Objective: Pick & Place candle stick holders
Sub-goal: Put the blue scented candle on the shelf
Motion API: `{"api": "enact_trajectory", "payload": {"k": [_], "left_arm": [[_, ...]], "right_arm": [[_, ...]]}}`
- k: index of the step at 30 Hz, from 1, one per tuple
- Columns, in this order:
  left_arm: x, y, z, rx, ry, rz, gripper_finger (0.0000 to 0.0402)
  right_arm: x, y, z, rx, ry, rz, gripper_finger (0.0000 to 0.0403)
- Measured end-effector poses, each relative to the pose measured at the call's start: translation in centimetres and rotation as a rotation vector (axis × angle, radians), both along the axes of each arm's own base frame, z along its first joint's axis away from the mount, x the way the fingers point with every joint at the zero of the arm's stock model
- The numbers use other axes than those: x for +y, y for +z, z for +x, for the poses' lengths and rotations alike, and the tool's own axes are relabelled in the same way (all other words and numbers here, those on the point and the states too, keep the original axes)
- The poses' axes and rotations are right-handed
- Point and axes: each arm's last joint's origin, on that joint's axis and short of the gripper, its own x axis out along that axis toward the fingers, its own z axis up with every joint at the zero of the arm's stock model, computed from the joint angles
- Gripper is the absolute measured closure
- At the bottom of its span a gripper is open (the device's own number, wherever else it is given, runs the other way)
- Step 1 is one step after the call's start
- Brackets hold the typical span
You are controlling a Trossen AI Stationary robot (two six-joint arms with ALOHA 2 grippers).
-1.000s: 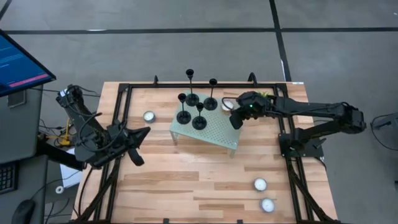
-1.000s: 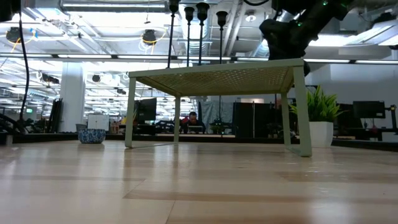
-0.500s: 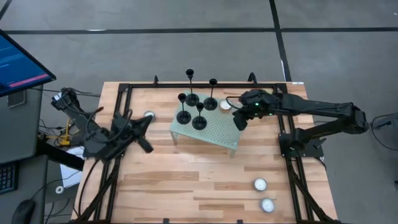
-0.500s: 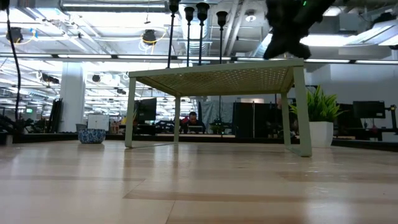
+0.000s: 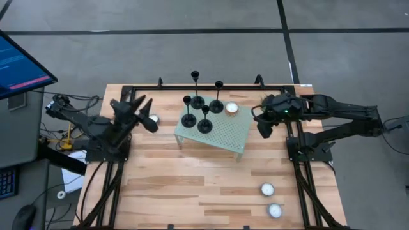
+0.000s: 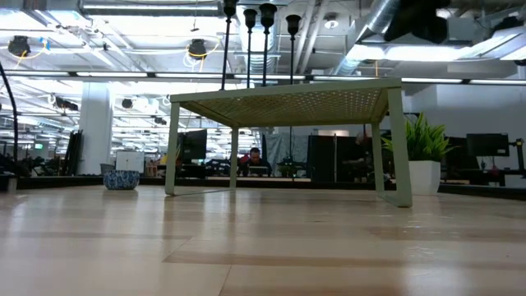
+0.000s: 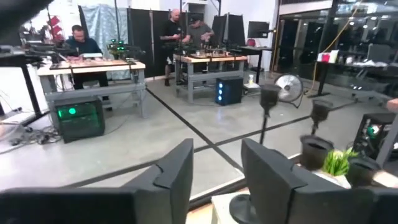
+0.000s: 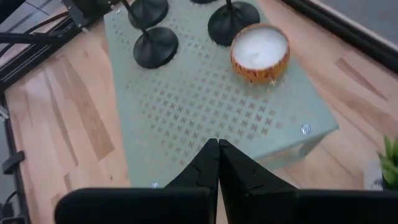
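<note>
Four black candle stick holders (image 5: 203,105) stand on their disc bases on the far half of a pale green perforated stand (image 5: 220,133). Their stems show in the low view (image 6: 267,41), and their bases show in the right wrist view (image 8: 155,46). My left gripper (image 5: 144,110) is open and empty, to the left of the stand, above a white tealight (image 5: 153,119). It looks toward the holders (image 7: 267,99). My right gripper (image 5: 262,130) is shut and empty, off the stand's right end; its fingers (image 8: 217,158) point back at the stand.
A white candle in an orange cup (image 5: 231,108) stands on the stand's far right corner (image 8: 260,53). Two tealights (image 5: 271,199) lie near the table's near right corner. A potted plant (image 6: 423,160) stands at the far right. Bare wood lies in front of the stand.
My right gripper has drawn back from the stand's far right corner toward the table's right edge, clearing the orange-cupped candle, which stays put. My left gripper has swung from the table's left edge toward the far side and the stand, turning to face the holders.
</note>
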Motion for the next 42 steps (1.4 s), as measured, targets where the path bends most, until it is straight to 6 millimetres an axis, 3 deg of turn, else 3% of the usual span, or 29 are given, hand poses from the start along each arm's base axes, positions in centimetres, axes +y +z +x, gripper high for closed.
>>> {"api": "enact_trajectory", "payload": {"k": [7, 14, 18, 24, 31, 33, 42], "left_arm": [[1.3, 0.8, -2.3, -0.059, -0.043, -0.019, 0.0244], [1.3, 2.5, -3.9, -0.426, -0.723, 0.063, 0.0262], [1.1, 3.9, -4.1, -0.508, -0.861, 0.042, 0.0281], [0.1, 5.2, -2.6, -0.311, -0.907, -0.042, 0.0293], [0.8, 9.0, -2.7, -0.217, -0.811, -0.08, 0.031], [1.1, 8.6, -2.4, -0.109, -0.72, -0.096, 0.0315], [2.9, 6.8, -1.0, 0.043, -0.414, -0.181, 0.0326]], "right_arm": [[0.3, 0.1, -1.0, 0.015, 0.006, 0.01, 0.0403], [0.3, 0.1, -1.0, 0.018, 0.016, 0.002, 0.0403], [0.3, 0.1, -1.0, 0.02, 0.021, -0.002, 0.0403], [0.3, 0.1, -1.0, 0.024, 0.034, -0.011, 0.0403], [0.3, 0.0, -1.1, 0.033, 0.042, -0.017, 0.0403], [0.3, 0.0, -1.1, 0.037, 0.045, -0.013, 0.0403], [0.4, -0.1, -1.2, 0.057, 0.057, 0.002, 0.0403]]}}
